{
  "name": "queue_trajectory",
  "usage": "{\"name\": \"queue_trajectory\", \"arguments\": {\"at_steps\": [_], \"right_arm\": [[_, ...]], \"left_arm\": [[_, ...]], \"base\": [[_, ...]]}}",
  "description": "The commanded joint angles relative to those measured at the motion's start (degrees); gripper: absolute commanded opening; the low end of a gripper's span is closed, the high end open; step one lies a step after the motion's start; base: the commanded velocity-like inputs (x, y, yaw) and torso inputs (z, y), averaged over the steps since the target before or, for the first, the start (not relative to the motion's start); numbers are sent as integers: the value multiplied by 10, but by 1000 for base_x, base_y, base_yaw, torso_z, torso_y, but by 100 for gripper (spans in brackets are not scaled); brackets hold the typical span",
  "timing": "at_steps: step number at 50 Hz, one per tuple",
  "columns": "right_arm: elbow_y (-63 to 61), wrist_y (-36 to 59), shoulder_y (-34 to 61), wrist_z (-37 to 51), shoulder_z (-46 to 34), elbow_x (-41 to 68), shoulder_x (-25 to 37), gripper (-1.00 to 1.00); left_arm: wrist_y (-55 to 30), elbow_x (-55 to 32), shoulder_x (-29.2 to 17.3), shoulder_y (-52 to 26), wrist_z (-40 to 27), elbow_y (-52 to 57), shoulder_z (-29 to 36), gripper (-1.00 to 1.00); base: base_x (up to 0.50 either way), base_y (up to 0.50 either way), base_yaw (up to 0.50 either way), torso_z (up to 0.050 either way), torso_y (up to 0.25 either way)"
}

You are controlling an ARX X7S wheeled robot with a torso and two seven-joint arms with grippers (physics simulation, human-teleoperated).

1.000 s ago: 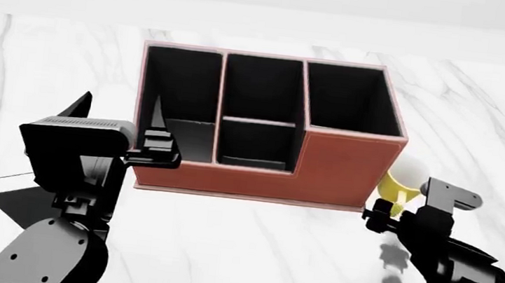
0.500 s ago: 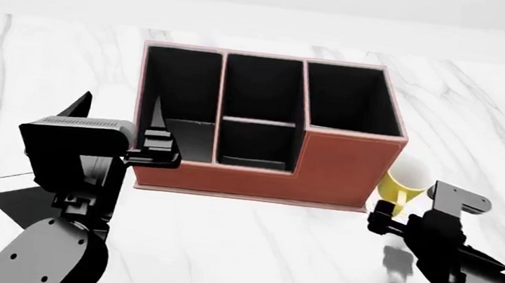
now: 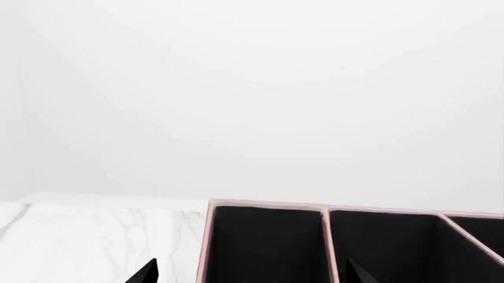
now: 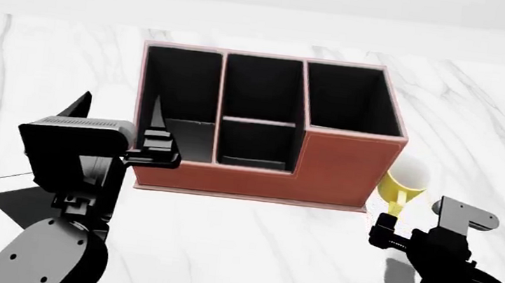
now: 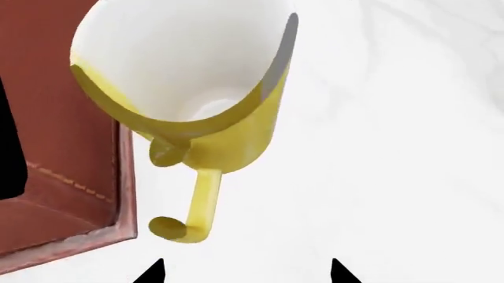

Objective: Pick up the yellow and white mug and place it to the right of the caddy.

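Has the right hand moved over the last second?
Yes. In the head view the right hand has drawn back toward the robot, away from the caddy, leaving the yellow and white mug beside it.

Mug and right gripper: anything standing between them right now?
Nothing visible. The mug stands beside the caddy with its handle toward the open right gripper, and only bare table lies between them.
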Motion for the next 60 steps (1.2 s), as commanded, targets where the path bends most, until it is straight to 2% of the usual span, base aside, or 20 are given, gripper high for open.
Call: {"name": "queue_trajectory", "arguments": {"at_steps": [1,15,39,50,60], "right_arm": [[-94,9,-62,16,21,28,10,100],[-266,33,-156,59,58,77,28,100],[-467,32,-221,123,74,100,25,100],[-508,39,-214,142,62,93,26,100],[-533,-2,-245,136,64,80,18,100]], "left_arm": [[2,0,-1,-1,0,-2,2,100],[-1,-5,-4,1,-4,7,0,100],[-4,-16,-9,1,-7,13,-5,100],[-4,-18,-10,1,-8,15,-5,100],[-2,-18,-11,1,-9,15,-4,100]], "base": [[0,0,0,0,0],[0,0,0,0,0],[0,0,0,0,0],[0,0,0,0,0],[0,0,0,0,0]]}}
